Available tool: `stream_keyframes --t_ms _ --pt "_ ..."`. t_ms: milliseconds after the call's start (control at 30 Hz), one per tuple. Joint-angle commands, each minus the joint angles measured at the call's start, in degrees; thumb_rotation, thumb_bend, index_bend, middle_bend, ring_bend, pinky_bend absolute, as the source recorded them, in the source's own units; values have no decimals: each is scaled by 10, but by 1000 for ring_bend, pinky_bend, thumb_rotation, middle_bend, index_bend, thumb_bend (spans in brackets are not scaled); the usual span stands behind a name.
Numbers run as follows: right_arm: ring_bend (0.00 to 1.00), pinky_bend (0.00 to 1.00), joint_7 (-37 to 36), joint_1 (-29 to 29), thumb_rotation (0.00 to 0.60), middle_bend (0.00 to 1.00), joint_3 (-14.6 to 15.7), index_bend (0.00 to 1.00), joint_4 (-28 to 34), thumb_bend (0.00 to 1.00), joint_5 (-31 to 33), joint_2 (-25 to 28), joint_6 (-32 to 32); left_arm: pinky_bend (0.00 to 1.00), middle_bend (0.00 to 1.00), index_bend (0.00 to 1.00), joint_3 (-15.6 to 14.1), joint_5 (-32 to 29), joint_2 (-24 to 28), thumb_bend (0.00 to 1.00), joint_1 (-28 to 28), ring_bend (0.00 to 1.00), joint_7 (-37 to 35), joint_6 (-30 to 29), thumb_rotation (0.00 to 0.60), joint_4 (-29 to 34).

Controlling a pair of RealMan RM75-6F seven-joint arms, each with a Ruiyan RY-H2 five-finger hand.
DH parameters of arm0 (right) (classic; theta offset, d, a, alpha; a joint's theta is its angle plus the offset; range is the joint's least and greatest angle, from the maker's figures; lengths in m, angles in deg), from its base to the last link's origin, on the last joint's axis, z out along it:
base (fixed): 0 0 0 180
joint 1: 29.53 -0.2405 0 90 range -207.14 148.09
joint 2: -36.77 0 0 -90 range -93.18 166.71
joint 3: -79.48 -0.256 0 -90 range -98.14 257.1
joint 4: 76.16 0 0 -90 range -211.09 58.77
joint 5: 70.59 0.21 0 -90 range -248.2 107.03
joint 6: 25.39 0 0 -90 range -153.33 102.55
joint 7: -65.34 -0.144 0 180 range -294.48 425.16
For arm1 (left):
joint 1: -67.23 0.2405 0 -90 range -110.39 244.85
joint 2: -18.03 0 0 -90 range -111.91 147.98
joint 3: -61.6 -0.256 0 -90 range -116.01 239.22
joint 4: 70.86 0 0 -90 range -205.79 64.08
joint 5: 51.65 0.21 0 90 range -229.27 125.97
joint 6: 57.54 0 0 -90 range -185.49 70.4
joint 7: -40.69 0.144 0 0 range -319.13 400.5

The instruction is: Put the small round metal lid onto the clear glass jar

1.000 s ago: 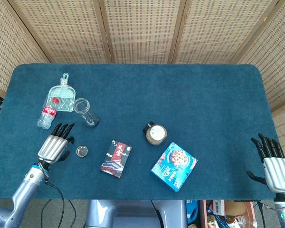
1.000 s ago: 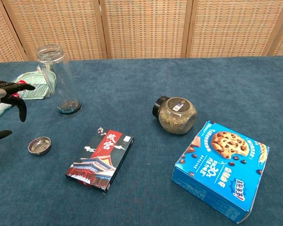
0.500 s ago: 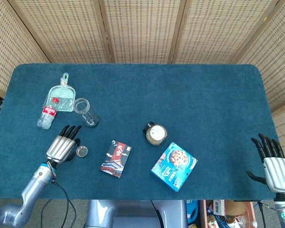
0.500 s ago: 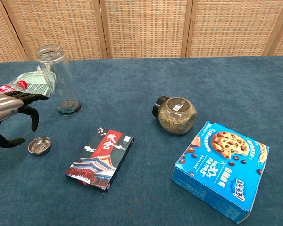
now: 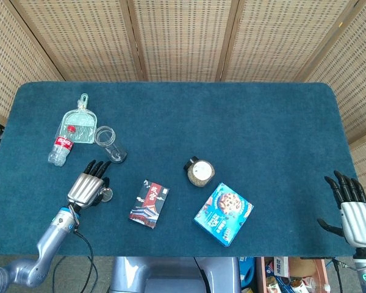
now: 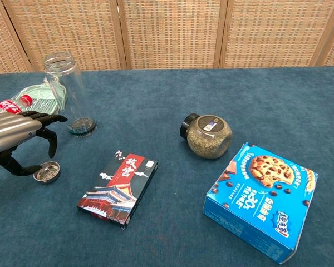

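The small round metal lid [image 5: 106, 195] [image 6: 47, 171] lies flat on the blue table cloth, near the front left. The clear glass jar [image 5: 110, 144] [image 6: 70, 94] stands upright and uncovered, just behind it. My left hand [image 5: 88, 183] [image 6: 16, 139] hovers over the lid's left side with its fingers arched and apart, holding nothing. Its thumb reaches close to the lid's rim; I cannot tell if it touches. My right hand [image 5: 352, 210] is at the table's front right edge, fingers spread and empty, seen only in the head view.
A plastic bottle [image 5: 61, 149] [image 6: 11, 105] and a clear green scoop [image 5: 78, 125] lie left of the jar. A dark card box [image 5: 149, 203] [image 6: 118, 188], a round spice jar [image 5: 198, 172] [image 6: 207, 136] and a blue cookie box [image 5: 223, 213] [image 6: 264, 200] occupy the middle front.
My left hand has moved right and forward toward the lid, and now arches over its left side. The right hand, lid and jar have stayed put.
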Motion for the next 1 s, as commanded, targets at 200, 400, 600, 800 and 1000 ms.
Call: stream_keyframes --t_ms 200,400,600,800,1000 --pt "0 19 -1 0 600 0 -1 119 -2 49 -2 -1 2 0 0 491 -4 -8 -10 379 -8 0 9 0 600 -6" --pt "0 19 -3 0 600 0 -1 119 -4 49 -1 -2 2 0 0 505 -9 -13 -13 381 -10 0 9 -1 600 -11" --pt "0 19 -3 -1 600 0 -1 119 -4 49 -1 -3 0 0 0 520 -13 -15 -17 382 -11 0 5 -3 600 -18" --pt "0 19 -4 0 600 0 -1 119 -3 49 -1 -3 3 0 0 546 -15 -9 -26 401 -13 0 3 -9 600 -26" --pt "0 19 -7 0 600 0 0 119 -3 49 -3 -2 2 0 0 567 -16 -3 -35 412 -14 0 -1 -16 600 -36"
